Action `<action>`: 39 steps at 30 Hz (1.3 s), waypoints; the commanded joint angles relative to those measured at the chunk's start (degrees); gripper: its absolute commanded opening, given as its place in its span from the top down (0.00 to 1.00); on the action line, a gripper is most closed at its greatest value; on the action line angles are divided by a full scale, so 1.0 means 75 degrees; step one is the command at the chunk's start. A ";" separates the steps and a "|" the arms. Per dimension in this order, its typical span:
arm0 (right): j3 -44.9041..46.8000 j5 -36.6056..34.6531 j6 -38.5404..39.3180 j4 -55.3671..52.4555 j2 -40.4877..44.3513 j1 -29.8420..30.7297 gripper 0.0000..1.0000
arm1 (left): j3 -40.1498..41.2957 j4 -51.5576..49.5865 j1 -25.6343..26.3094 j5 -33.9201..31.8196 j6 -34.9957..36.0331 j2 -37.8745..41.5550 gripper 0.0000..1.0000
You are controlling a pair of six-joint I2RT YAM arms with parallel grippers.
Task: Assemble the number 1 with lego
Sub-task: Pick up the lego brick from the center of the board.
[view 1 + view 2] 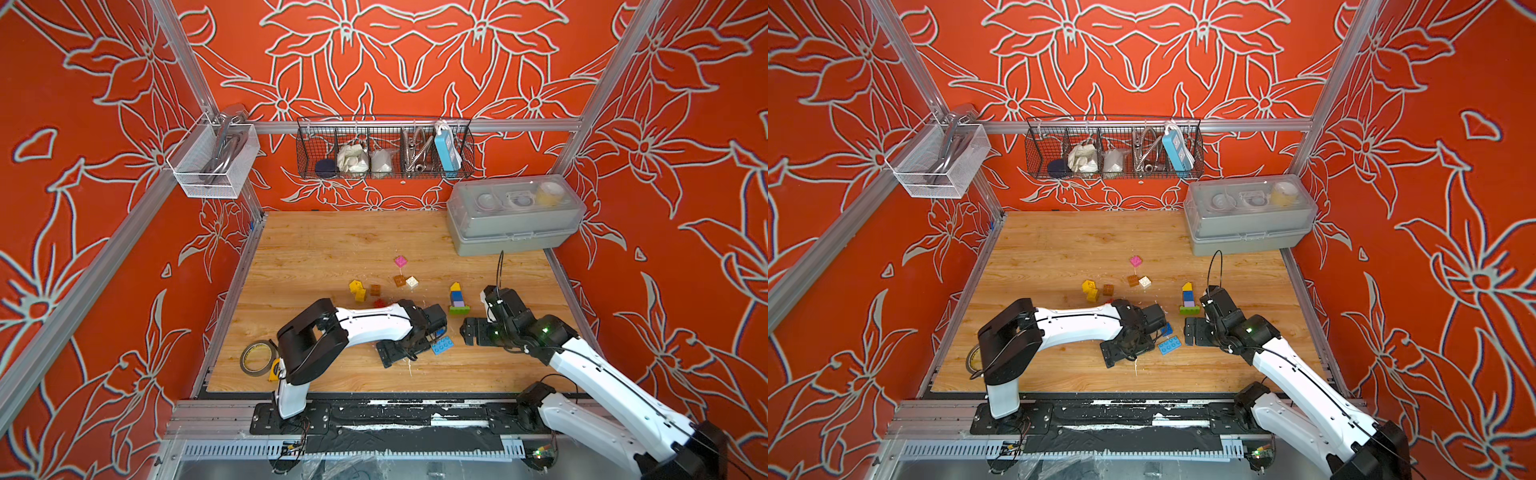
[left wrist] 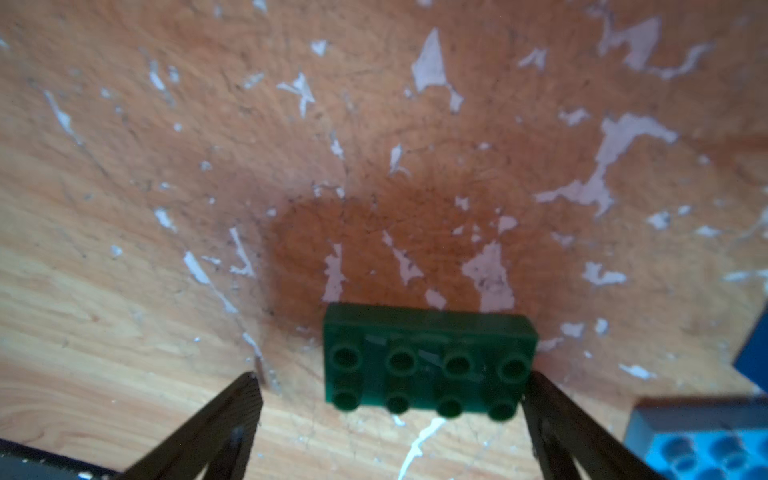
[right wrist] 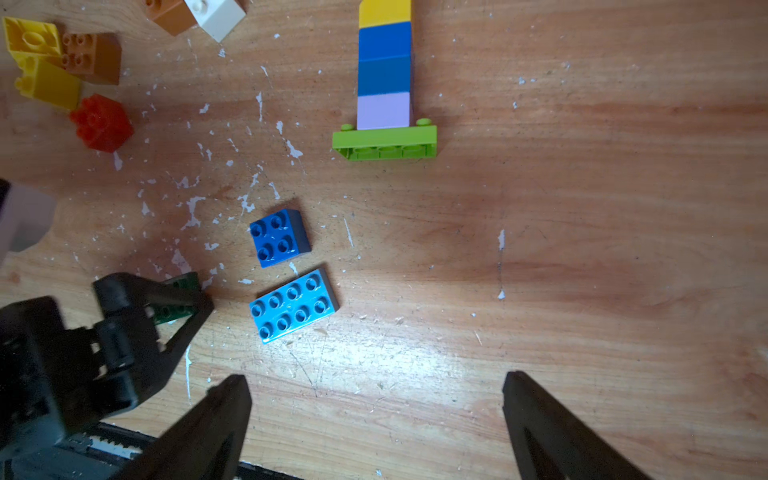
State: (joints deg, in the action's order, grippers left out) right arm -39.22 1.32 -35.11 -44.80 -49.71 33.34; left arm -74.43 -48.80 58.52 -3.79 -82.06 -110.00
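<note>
Jaws of your left gripper (image 2: pixel 390 380) stand spread around the dark green plate (image 2: pixel 428 361), left of the lego column (image 3: pixel 384 83), 1 finger touching its short edge. Your right gripper (image 3: pixel 376 380) gapes wide, holding nothing; open tabletop (image 3: pixel 582 208) lies right of the column.

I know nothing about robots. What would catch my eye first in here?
The loud red flowered walls hit first. Then the left arm and the right arm, white and black, reach over a wooden table strewn with toy bricks. A colourful brick column lies near the right arm, and the left arm's jaws stand open around a dark green plate.
</note>
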 commanded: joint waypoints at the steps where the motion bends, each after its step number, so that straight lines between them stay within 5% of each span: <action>1: -0.0182 -0.0218 -0.0074 -0.0215 0.0119 0.0141 0.00 | -0.0429 -0.0699 -0.0101 0.0000 0.0145 -0.0276 0.02; 15: -0.0175 -0.0317 -0.0100 -0.0215 0.0113 0.0300 0.00 | -0.0400 -0.0705 -0.0444 0.0078 0.1021 -0.0470 0.24; 21: -0.0225 -0.0370 -0.0127 -0.0263 0.0093 0.0323 0.00 | -0.0306 -0.0630 -0.0444 0.0132 0.1596 -0.0407 0.26; 39: -0.0500 -0.0501 -0.0202 -0.0504 -0.0073 0.0362 0.00 | -0.0430 -0.1029 -0.0739 -0.0485 0.4037 -0.0399 0.44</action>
State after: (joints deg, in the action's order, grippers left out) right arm -40.84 -0.82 -35.79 -47.09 -49.89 35.44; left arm -78.32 -54.35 53.87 -4.58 -56.51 -112.64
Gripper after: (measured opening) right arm 0.998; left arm 0.621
